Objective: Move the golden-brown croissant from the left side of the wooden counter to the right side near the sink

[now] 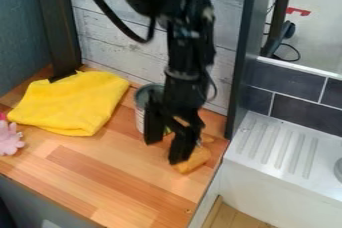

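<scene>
Over the far right part of a wooden counter [100, 172], the black gripper [165, 152] hangs down from the arm. Its fingers are clearly apart, with a fairly wide gap, and I see nothing held between them. Just beside the fingertip nearer to the sink side lies an orange-tan piece [195, 161], on the wood near the counter's right edge. One part of it is hidden behind the finger, so I cannot tell its full shape, nor if the finger touches it. Its surface looks smooth, with soft corners.

Behind the gripper is a metal can [141, 103], round and open at the top, upright, with a pale side. The gripper covers much of it. A small yellow-green bit [167, 131] shows between the fingers, but it is too small to name.

To the left is a yellow cloth [73, 103], soft and fuzzy, folded loosely with rounded creases. At the left edge, a pink thing [9, 139] with petal-like lobes is cut off. The wall [113, 47] behind is of whitish boards with visible grain. To the right, a white drainboard [267, 164] with raised ribs stands below dark, flat tiles [287, 81].
</scene>
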Controlling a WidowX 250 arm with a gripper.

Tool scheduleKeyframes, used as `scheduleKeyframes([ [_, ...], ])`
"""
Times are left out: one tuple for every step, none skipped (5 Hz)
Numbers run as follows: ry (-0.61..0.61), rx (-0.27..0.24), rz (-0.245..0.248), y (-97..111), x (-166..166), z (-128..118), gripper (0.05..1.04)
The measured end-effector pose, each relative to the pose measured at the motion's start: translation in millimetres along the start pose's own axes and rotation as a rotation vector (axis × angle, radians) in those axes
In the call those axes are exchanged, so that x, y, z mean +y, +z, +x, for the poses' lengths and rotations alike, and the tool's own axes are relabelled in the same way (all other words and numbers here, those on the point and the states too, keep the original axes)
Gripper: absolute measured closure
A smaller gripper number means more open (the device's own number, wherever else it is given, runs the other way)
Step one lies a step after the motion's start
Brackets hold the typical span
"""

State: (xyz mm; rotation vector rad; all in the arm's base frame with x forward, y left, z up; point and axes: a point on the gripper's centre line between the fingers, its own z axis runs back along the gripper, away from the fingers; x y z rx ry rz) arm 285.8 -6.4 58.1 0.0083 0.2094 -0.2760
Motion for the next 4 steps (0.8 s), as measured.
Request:
scheduleKeyframes([
  [0.168, -0.126, -0.015, 33, 10, -45, 0.089],
  [0.241, -0.141, -0.032, 47, 14, -81, 0.088],
  [0.311, -0.16, -0.022, 56, 25, -113, 0.087],
  [0.333, -0.151, -0.017, 54, 44, -128, 0.087],
])
